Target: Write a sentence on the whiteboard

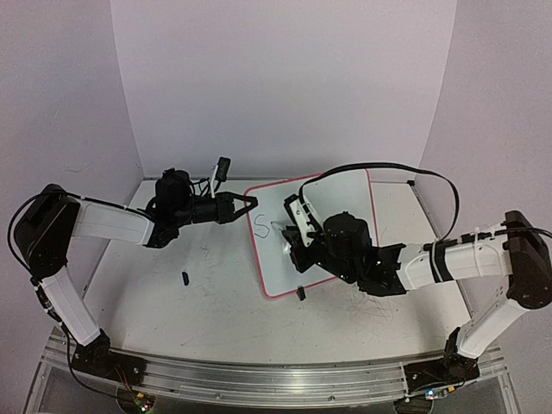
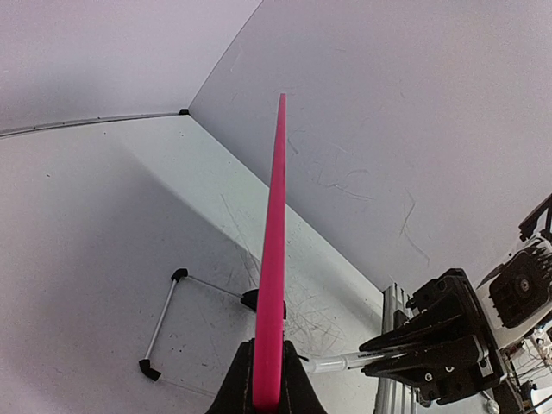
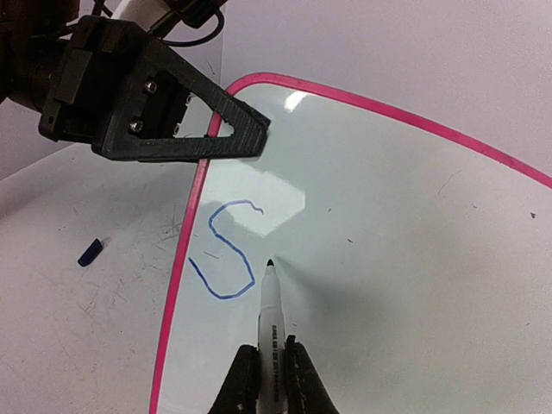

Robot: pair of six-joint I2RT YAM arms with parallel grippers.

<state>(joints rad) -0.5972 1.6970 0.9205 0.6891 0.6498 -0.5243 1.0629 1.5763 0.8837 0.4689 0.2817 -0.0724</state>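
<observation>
Now I can see the whiteboard point(image 1: 341, 194) in the middle of the bench point(image 1: 172, 319), a bit to the right. It has a pink rim all the way round. My left pincer point(image 1: 247, 204) is pinched tight on the board's left edge, near the far left corner. In the left wrist view the rim runs straight up like a thin pink stripe, clamped between the two fingers at the bottom.

My right pincer point(image 3: 272, 366) is closed on a white pen point(image 3: 272, 315), and it reaches over the board from the right. The pen points away from the pincer, toward the far side. Its dark tip sits just to the right of the bottom curl of a blue letter S point(image 3: 226, 250). I cannot tell if the tip touches the board. That S is the only letter on the board, and it is close to the left rim.

On the bench to the left of the board lies a small dark blue cap point(image 1: 185, 278), well apart from it. A small black foot point(image 1: 301, 293) pokes out at the near edge of the board.
</observation>
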